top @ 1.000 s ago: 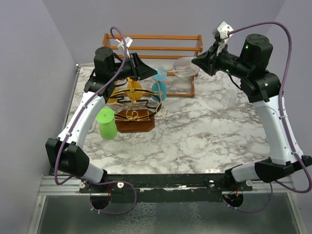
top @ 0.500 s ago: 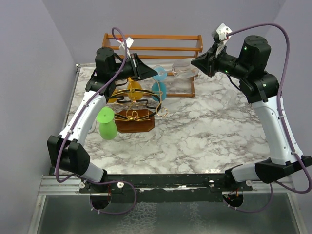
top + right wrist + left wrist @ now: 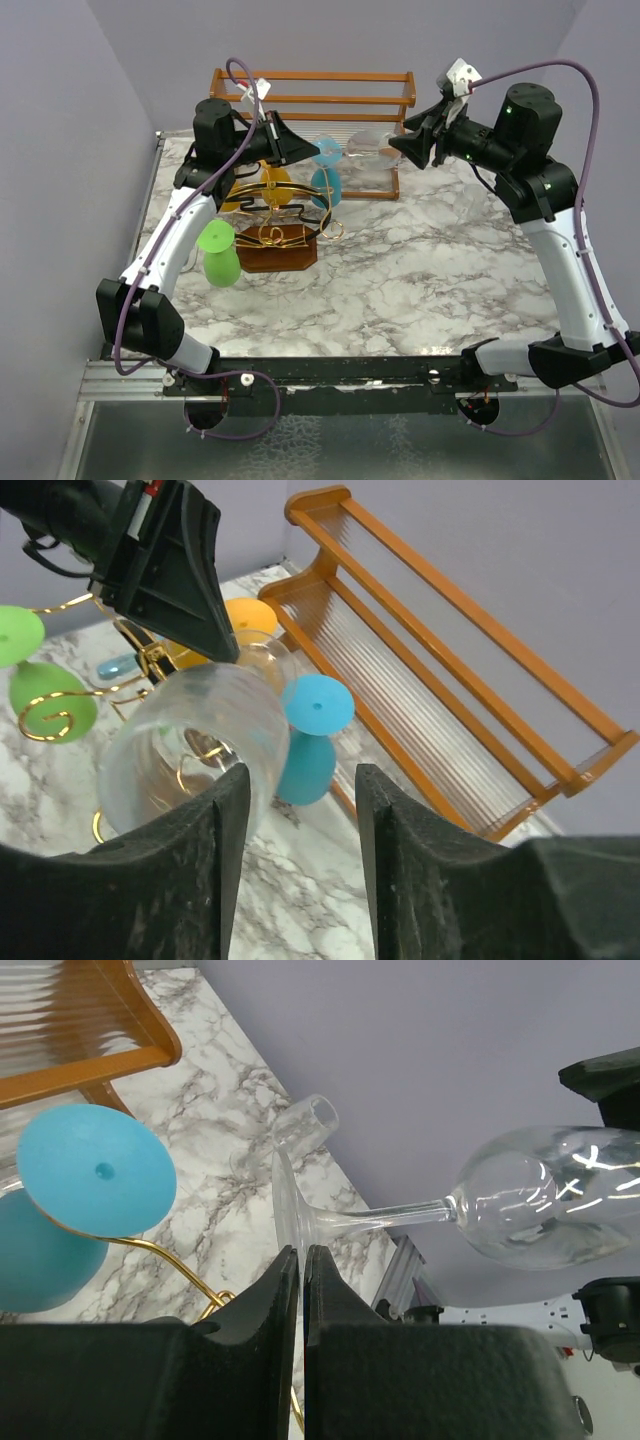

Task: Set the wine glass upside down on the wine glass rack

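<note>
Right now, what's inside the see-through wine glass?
Nothing shows inside the wine glass; it looks empty, and gold wire of the wine glass rack shows through it. The right hand hides the bowl's lower edge.

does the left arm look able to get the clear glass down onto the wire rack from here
Probably yes. The left gripper, shut on the foot of the wine glass, hangs above the wine glass rack. But the open right gripper flanks the bowl, and coloured glasses already fill some loops.

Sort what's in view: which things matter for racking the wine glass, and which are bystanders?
In play: clear wine glass, left pincer gripping its foot, open right pincer, wine glass rack.
Bystanders: wooden shelf, blue glass, green glass, orange glass.
</note>
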